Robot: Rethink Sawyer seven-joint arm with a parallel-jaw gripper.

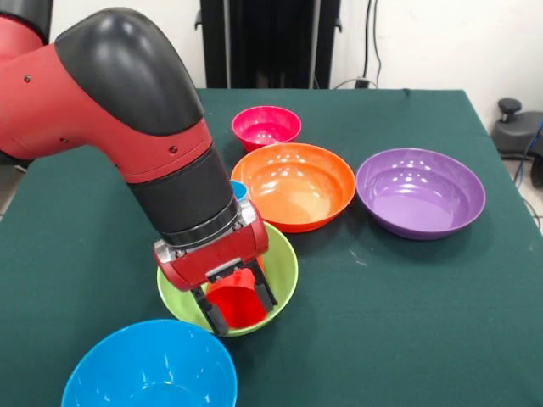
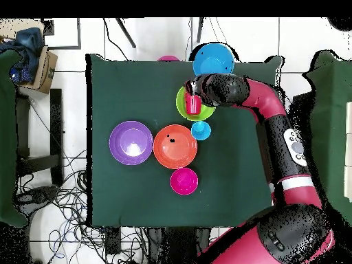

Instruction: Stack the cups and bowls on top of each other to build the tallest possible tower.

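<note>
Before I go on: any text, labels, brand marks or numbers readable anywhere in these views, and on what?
None can be read.
Glossy plastic bowls, lime green, orange, purple, blue and small pink-red: plain, no markings.
Red plastic cup in the hand: no print visible.
Red and black arm: no lettering visible.

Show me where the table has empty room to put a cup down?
The green tablecloth is bare in front of the big glossy purple plastic bowl and beside the lime green bowl. It is crowded where the orange bowl, small pink-red bowl and blue bowl cluster.
</note>
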